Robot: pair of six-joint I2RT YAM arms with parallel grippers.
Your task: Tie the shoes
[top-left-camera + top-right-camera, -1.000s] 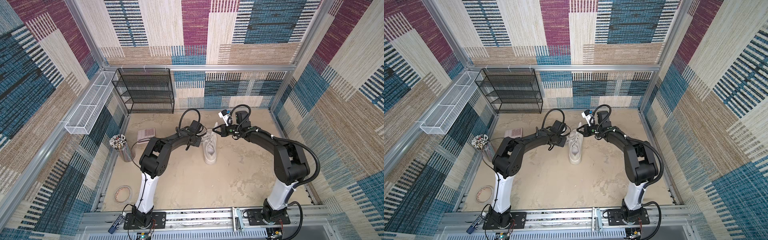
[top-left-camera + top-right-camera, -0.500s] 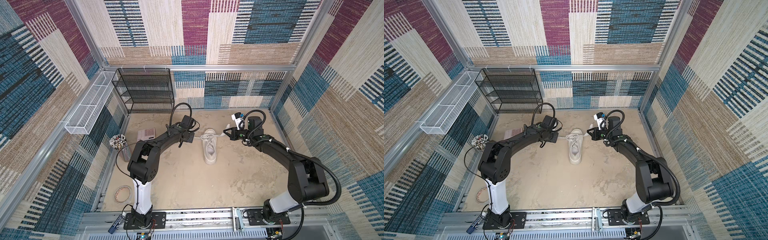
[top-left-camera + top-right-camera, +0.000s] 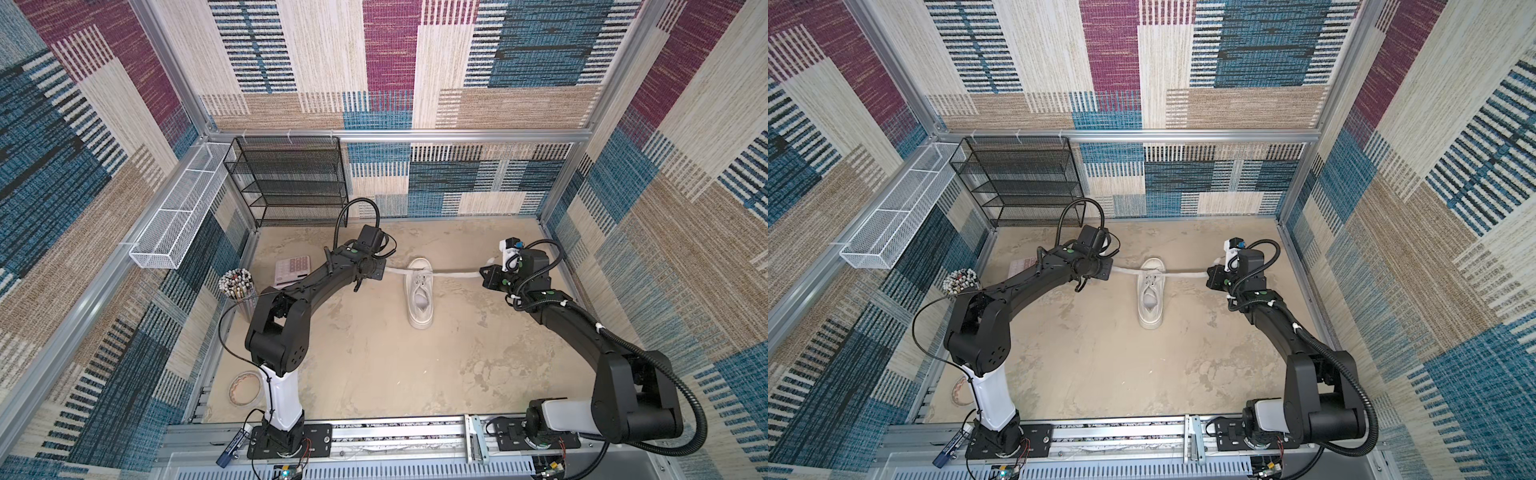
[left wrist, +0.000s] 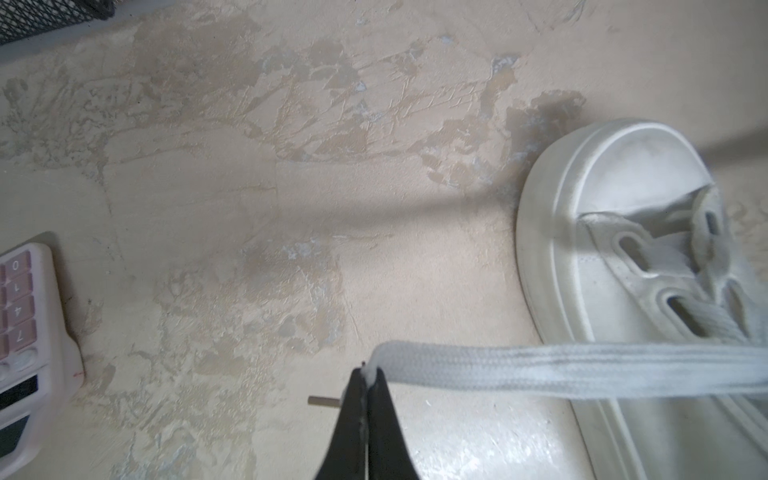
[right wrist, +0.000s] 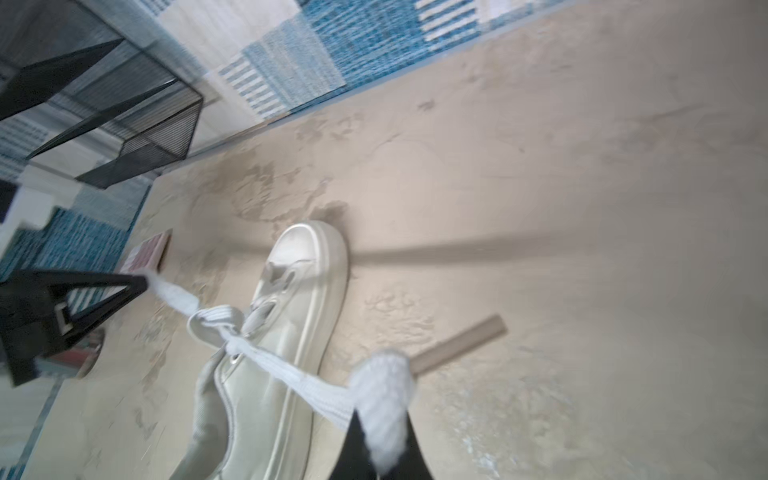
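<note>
**Your shoe (image 3: 419, 293) points at the rear wall (image 3: 457, 183)**

It stands central on the table (image 3: 374, 353), long axis front to back. On the calculator (image 4: 25, 328) you can read keys 0, 1, 4, 7. Your left gripper (image 4: 365, 376) pinches one lace (image 4: 540, 370) end, your right gripper (image 5: 380, 419) the other; both stretch sideways.

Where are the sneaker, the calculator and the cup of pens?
sneaker (image 3: 419, 286), in a top view, on its laced upper.
calculator (image 3: 296, 266), in a top view, on its keypad.
cup of pens (image 3: 236, 282), in a top view, on the pen tops.
</note>
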